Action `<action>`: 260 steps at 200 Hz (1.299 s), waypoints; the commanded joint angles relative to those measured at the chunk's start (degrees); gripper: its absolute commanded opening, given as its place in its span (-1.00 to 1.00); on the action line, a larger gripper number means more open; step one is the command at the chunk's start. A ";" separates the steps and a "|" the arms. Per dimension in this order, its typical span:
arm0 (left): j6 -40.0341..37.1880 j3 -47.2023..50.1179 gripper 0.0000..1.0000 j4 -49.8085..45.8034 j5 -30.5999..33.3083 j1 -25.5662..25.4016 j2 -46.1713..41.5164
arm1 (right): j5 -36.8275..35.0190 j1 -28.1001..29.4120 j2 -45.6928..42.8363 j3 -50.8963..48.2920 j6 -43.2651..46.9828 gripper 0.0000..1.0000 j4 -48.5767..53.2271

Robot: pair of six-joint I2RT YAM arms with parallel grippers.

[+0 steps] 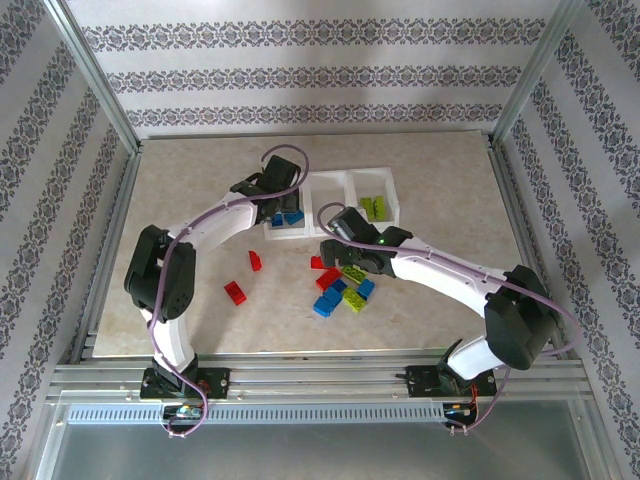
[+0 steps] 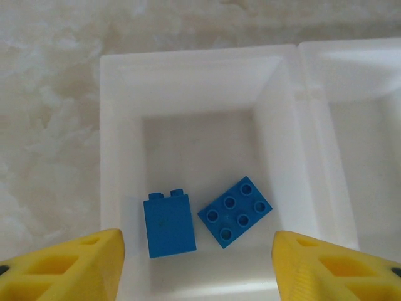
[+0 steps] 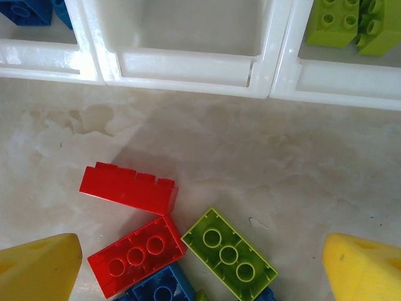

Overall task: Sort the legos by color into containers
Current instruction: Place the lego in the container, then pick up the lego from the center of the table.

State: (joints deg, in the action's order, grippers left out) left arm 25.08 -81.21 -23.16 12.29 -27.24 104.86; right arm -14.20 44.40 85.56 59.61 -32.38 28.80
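Observation:
Three white containers stand joined in a row. My left gripper hangs open over the left bin, its yellow fingers wide apart with nothing between them. Two blue legos lie on that bin's floor. Lime green legos sit in the right bin. My right gripper is open above a loose pile: a red brick on its side, an upturned red one, an upturned green one and a blue one.
Two more red bricks lie apart to the left of the pile. Blue and green bricks lie at the pile's near side. A metal frame and patterned walls enclose the table.

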 commanded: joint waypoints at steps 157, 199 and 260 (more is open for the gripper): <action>9.55 29.26 0.99 -3.36 2.75 0.96 -42.27 | 3.60 3.93 9.98 9.73 7.80 0.91 4.71; 14.38 39.48 0.99 -3.65 3.55 1.35 -53.25 | 3.92 4.10 13.91 12.81 10.60 0.88 7.00; 19.67 46.81 0.99 -0.83 3.53 2.46 -60.44 | 2.50 3.54 22.23 18.17 13.81 0.87 11.27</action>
State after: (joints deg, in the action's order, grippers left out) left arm 41.60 -35.81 -25.58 15.25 -25.87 45.89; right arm -10.68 47.88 105.12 75.02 -20.69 36.53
